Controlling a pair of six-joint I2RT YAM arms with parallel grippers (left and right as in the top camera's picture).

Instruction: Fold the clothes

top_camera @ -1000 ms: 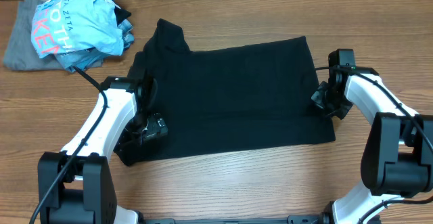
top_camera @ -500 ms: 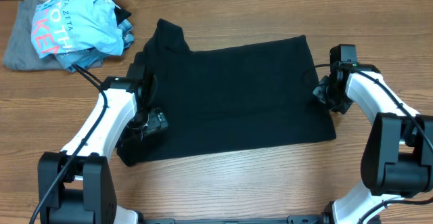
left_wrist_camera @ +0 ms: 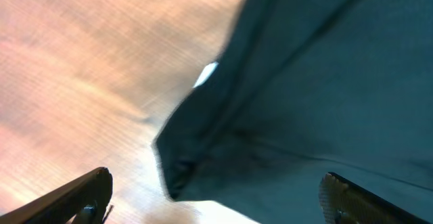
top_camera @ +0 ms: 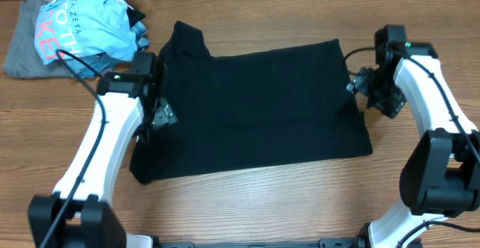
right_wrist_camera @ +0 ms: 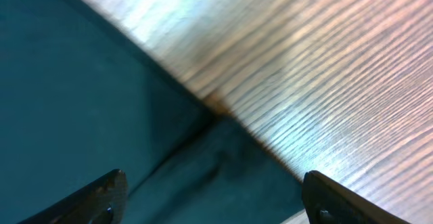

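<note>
hovering over the black t-shirt (top_camera: 255, 113), left gripper (left_wrist_camera: 213, 187) and right gripper (right_wrist_camera: 213, 182) spread, empty.

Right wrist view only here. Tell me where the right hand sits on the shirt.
Observer: The right hand hangs open at the right edge of the black shirt, which lies spread flat.
Operator: Give me the left hand.
Observer: The left hand is open over the shirt's left edge; its camera shows a white tag.
Operator: Report anything else nearby.
Observer: A blue shirt lies partly over a grey garment, far left.
</note>
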